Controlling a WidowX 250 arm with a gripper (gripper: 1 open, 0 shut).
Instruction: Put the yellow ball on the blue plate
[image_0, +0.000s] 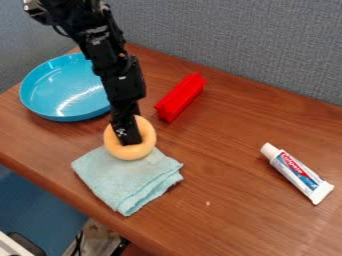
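The yellow ball (134, 146) rests on a light teal cloth (127, 174) near the table's front. My gripper (126, 131) comes down onto the ball's top from above and is shut on it; the fingertips are pressed into its upper side. The blue plate (54, 92) sits at the back left of the table, behind and to the left of the ball, with nothing in it. The black arm (104, 55) partly hides the plate's right rim.
A red rectangular block (179, 97) lies just right of the arm. A toothpaste tube (295, 171) lies at the far right. The wooden table's front edge (54, 150) runs diagonally close to the cloth.
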